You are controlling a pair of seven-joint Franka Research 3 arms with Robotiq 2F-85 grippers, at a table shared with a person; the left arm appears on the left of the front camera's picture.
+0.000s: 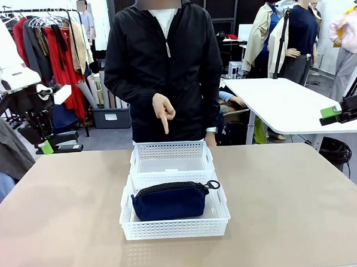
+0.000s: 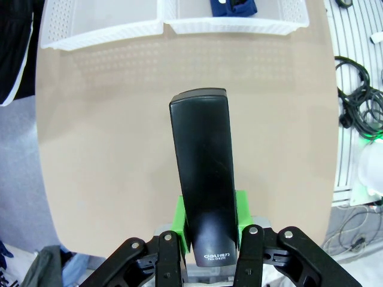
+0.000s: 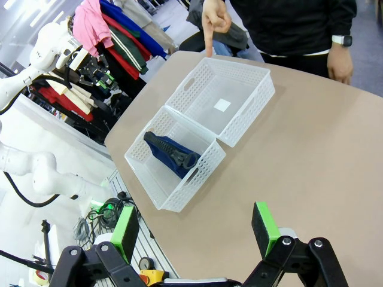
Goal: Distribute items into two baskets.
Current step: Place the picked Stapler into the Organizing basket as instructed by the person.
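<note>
Here left gripper [image 2: 208, 224] grips stapler [image 2: 203, 173]

The left gripper [image 2: 206, 239] is closed on the stapler [image 2: 202, 173], which sticks out forward between its green pads [image 2: 179, 222]. The right gripper [image 3: 194, 230] holds nothing, its fingers spread wide apart. Both arms are raised.

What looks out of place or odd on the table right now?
Nothing stands out. The two white baskets sit end to end, not tipped; the navy pouch lies in the nearer one, the far basket is empty, and the stapler is gripped in the left hand.
</note>
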